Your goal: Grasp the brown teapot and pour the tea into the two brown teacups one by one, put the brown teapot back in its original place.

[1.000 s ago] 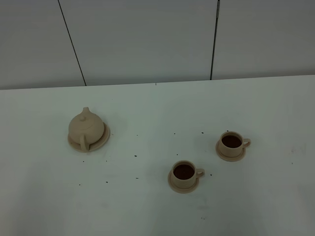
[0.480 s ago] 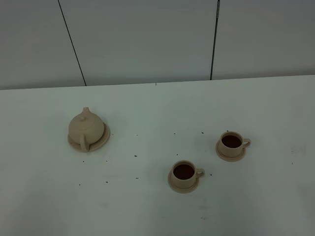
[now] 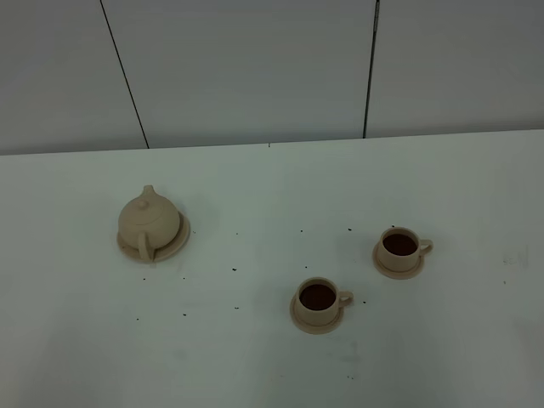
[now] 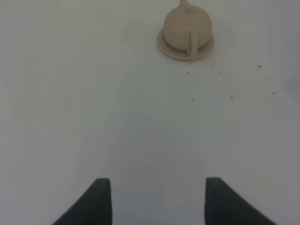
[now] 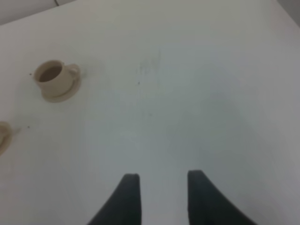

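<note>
Teapot [image 3: 149,219] on saucer [image 3: 174,245], left of frame; both cups [image 3: 318,297] [image 3: 399,245] full. Your left fingers [image 4: 99,199] wide, right fingers [image 5: 129,197] narrower, both empty.

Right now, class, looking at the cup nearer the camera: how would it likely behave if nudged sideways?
The nearer cup holds dark tea close to its rim, so a nudge would probably slop some out. It only rests on its saucer, so it may slide or tip. It looks stiff, perhaps breakable.
</note>
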`<state>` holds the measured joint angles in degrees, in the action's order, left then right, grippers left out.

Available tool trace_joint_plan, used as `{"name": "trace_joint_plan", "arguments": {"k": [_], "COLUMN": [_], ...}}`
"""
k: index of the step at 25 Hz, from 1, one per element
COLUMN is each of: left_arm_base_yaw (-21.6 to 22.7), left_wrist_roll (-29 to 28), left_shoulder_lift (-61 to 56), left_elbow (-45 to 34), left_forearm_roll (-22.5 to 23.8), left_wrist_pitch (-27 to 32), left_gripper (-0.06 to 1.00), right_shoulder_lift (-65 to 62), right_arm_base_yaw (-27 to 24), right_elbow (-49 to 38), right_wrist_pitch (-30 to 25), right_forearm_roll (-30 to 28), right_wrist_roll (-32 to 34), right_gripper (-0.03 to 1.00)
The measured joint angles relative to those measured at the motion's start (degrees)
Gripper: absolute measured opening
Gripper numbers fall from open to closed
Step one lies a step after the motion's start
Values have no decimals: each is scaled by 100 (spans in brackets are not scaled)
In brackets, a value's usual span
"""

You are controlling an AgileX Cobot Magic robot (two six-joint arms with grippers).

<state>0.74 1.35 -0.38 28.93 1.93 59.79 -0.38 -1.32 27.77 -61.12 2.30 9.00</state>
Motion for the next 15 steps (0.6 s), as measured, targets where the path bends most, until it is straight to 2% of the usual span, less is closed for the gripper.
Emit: {"name": "trace_joint_plan", "arguments": {"k": [15], "left_arm_base_yaw": [0], "left_wrist_roll": [19], "left_shoulder_lift": [0], "left_elbow": [0], "left_forearm_roll": [0], "left_wrist_pitch": [0], "left_gripper": [51], "right_shoulder_lift": [0], "right_arm_base_yaw": [0], "right_elbow": [0], "right_wrist_pitch": [0], "right_forearm_roll": [0], "right_wrist_roll": [0], "right_gripper": [24]}}
